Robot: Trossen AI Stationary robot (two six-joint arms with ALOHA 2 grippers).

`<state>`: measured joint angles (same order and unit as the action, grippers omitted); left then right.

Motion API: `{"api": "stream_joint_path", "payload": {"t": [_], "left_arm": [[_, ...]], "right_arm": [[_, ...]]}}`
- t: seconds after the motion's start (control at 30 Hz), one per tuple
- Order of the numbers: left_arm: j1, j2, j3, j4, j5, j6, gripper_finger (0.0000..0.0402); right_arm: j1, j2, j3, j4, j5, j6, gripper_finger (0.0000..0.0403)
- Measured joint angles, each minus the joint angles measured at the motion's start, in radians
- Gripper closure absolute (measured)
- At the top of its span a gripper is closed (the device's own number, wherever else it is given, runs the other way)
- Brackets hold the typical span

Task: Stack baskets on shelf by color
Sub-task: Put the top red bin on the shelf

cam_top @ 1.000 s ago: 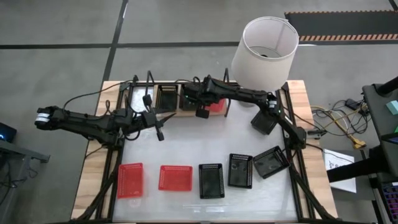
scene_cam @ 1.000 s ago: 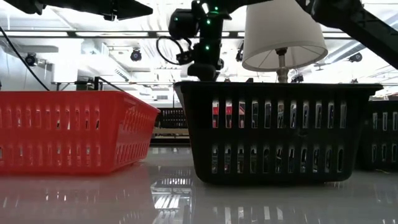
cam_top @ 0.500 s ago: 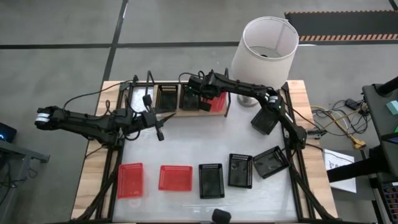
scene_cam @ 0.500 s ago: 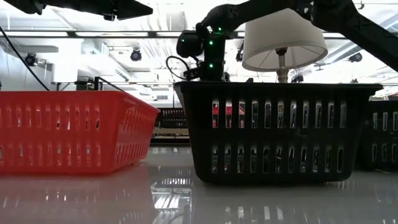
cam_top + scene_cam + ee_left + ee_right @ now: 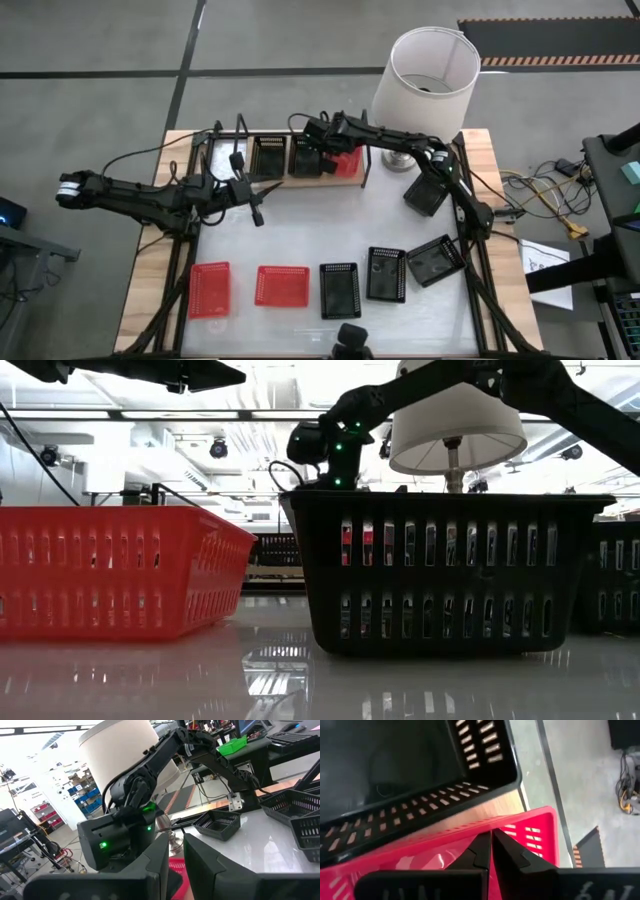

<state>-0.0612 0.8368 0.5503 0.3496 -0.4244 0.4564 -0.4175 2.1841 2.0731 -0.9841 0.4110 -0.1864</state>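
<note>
The shelf (image 5: 225, 158) runs along the table's far edge. Two black baskets (image 5: 268, 155) (image 5: 305, 158) stand on it, and a red basket (image 5: 348, 163) is at its right end. My right gripper (image 5: 327, 162) reaches over that red basket and is shut. In the right wrist view the red basket (image 5: 530, 832) lies beside a black basket (image 5: 410, 775), with the plank (image 5: 485, 810) between them. My left gripper (image 5: 255, 212) hangs slightly open above the table's left middle, touching nothing. Two red baskets (image 5: 210, 288) (image 5: 282, 285) and three black ones (image 5: 339, 290) (image 5: 386, 274) (image 5: 435, 260) rest on the table near its near edge. My right gripper is by the red basket's wall at its top rim (image 5: 507, 827), on the side next to the black basket. The two fingers (image 5: 480, 850) come from above, pointing down and shut near the rim. Whether the basket's bottom rests on the plank I cannot tell.
A white lamp (image 5: 425, 75) stands at the far right corner, close behind the right arm. Black rod uprights (image 5: 365, 150) rise at the shelf's ends. A dark shape (image 5: 350, 340) shows at the near edge. The white tabletop (image 5: 330, 225) between shelf and basket row is bare.
My right gripper has moved toward the far edge and down over the shelf's right end, still shut, and the red basket has stayed where it was. A dark shape has come into view at the table's near edge.
</note>
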Motion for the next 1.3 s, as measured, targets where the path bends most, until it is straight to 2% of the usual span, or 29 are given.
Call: {"api": "stream_joint_path", "payload": {"t": [0.27,0.53,0.6,0.7,0.77,1.3], "left_arm": [[0.0,0.0,0.0,0.0,0.0,0.001,0.0359],[0.0,0.0,0.0,0.0,0.0,0.004,0.0359],[0.0,0.0,0.0,0.0,0.0,0.004,0.0359],[-0.001,0.0,0.0,0.001,0.0,0.005,0.0359],[-0.001,0.0,0.0,0.001,0.0,0.005,0.0359],[0.0,0.0,0.0,0.0,0.0,0.005,0.0359]], "right_arm": [[0.004,-0.004,0.0,0.015,0.0,-0.048,0.0394],[0.054,-0.046,0.0,-0.189,-0.007,0.053,0.0394],[0.067,-0.059,0.0,-0.231,-0.056,0.07,0.0394],[0.079,-0.073,0.0,-0.254,-0.205,0.083,0.0394],[0.085,-0.074,0.0,-0.269,-0.262,0.083,0.0394],[0.089,-0.074,-0.012,-0.396,-0.272,0.083,0.0394]]}}
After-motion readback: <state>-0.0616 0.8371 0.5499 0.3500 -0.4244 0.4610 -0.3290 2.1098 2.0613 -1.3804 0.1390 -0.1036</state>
